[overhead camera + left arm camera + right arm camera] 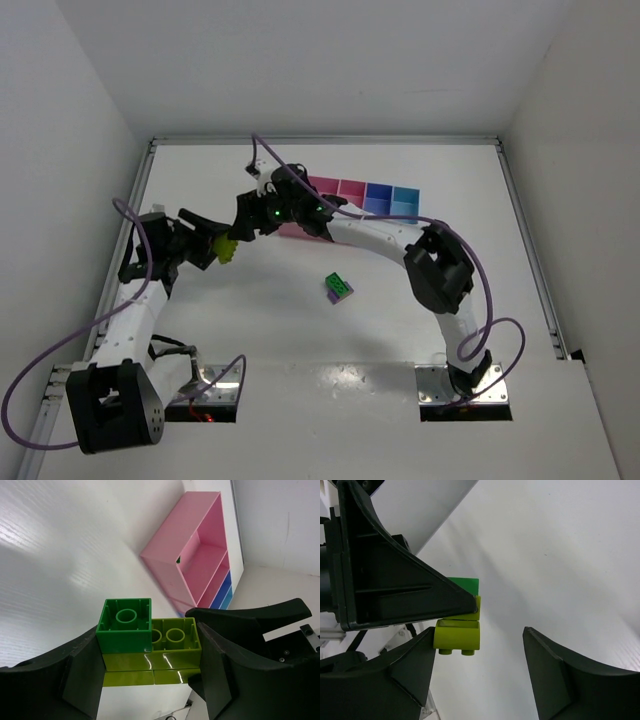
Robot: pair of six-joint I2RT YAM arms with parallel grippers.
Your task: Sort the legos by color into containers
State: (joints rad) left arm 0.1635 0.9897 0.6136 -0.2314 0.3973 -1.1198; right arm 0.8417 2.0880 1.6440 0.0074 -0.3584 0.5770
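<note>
My left gripper (150, 652) is shut on a lego stack held above the table: a green brick (125, 625) on yellow-green bricks (175, 655). In the top view the stack (226, 248) shows at the left gripper (212, 247). My right gripper (477, 665) is open, its left finger beside the stack's lowest yellow-green brick (459, 636); I cannot tell if it touches. In the top view the right gripper (245, 222) is just right of the stack. A green brick on a purple one (338, 288) lies mid-table. The containers (385, 200) stand at the back; their pink bins (200, 555) show in the left wrist view.
The right arm (380, 235) arches over the table in front of the containers and hides part of the wide pink bin. White walls close the table at the left, back and right. Purple cables loop beside both arms.
</note>
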